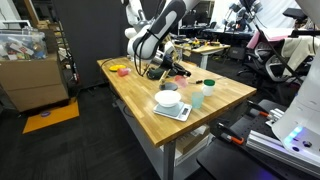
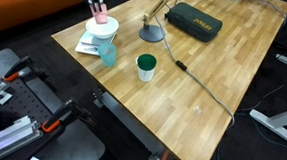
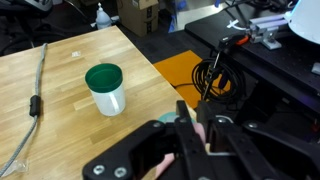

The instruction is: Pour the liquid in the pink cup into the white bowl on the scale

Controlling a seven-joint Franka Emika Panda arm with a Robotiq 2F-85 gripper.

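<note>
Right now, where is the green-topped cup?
In an exterior view the green-topped cup stands on the table, just right of the mint cup, beside the cable.

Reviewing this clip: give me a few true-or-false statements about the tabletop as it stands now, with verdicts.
1. The white bowl sits on the scale. True.
2. The green-topped cup lies on its side. False: the green-topped cup stands upright.
3. The pale mint cup stands close by the scale. True.
4. The dark case is on the floor. False: the dark case lies on the wooden table.
</note>
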